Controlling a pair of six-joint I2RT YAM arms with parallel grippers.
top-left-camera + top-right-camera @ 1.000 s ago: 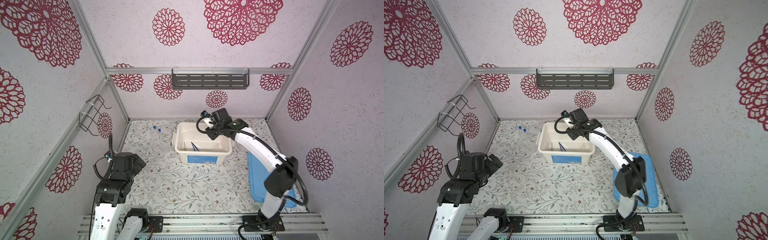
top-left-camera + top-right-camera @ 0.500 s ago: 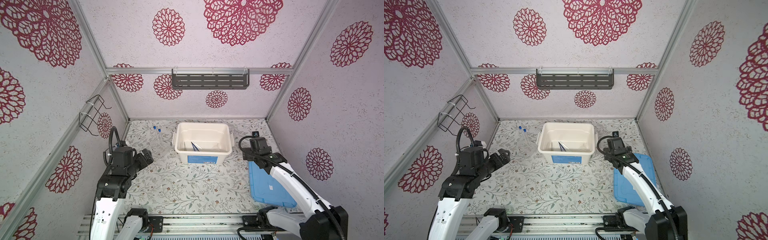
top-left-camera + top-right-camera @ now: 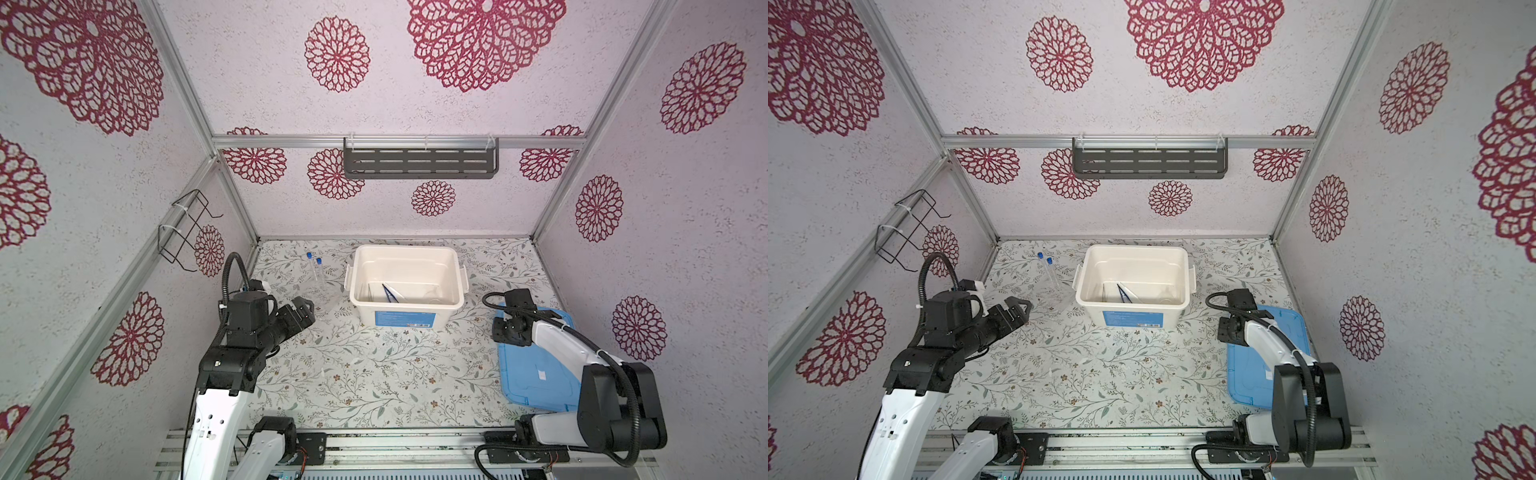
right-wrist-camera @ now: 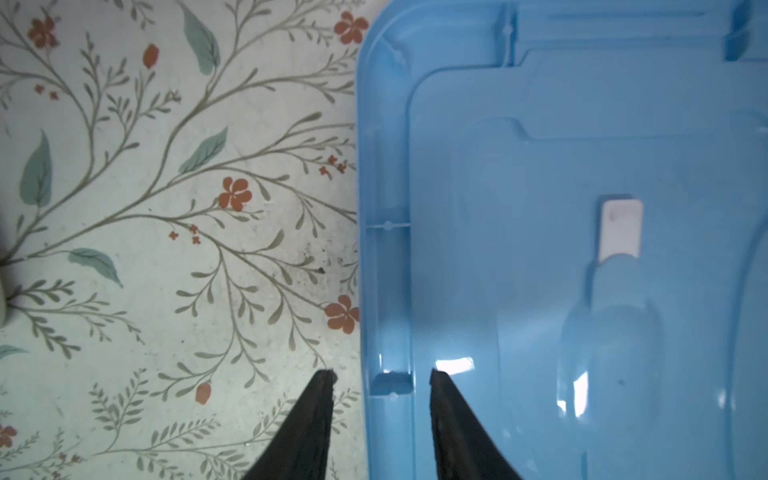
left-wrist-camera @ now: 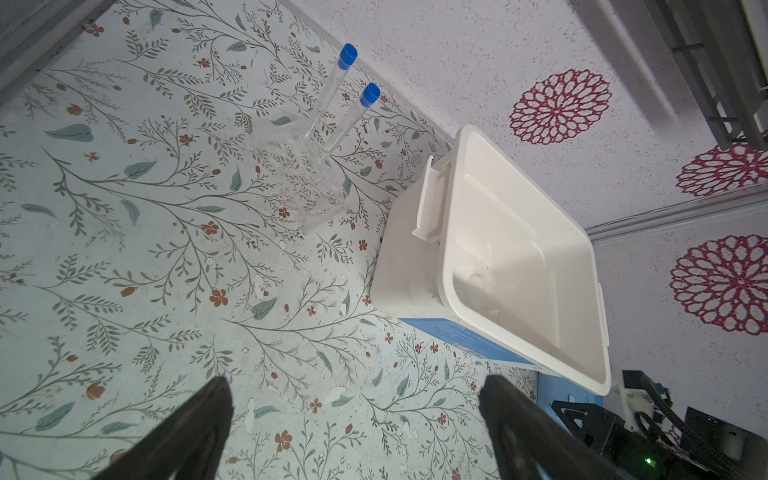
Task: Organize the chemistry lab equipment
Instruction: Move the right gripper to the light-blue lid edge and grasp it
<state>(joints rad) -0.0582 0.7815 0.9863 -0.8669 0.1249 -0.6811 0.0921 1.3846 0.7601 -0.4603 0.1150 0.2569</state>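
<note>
Two clear tubes with blue caps (image 3: 318, 272) (image 5: 332, 120) stand in a see-through holder (image 5: 307, 187) left of the white tub (image 3: 405, 251). Blue tweezers (image 3: 390, 292) and a faint clear vessel (image 5: 478, 282) lie inside the tub. My left gripper (image 5: 357, 380) (image 3: 305, 309) hovers open and empty over the table, short of the holder and pointed toward it. My right gripper (image 4: 381, 372) points down at the blue lid (image 4: 540, 166) (image 3: 536, 374). Its jaws stand apart astride the lid's left rim, with a gap showing on the table side.
A dark slotted shelf (image 3: 419, 162) hangs on the back wall and a wire basket (image 3: 187, 228) on the left wall. The lid lies flat by the right wall. The tub stands at the back centre of the flowered table (image 3: 374, 374).
My right arm has swung from over the tub to the blue lid at the right, and its jaws now stand astride the rim. My left gripper has reached forward toward the tubes.
</note>
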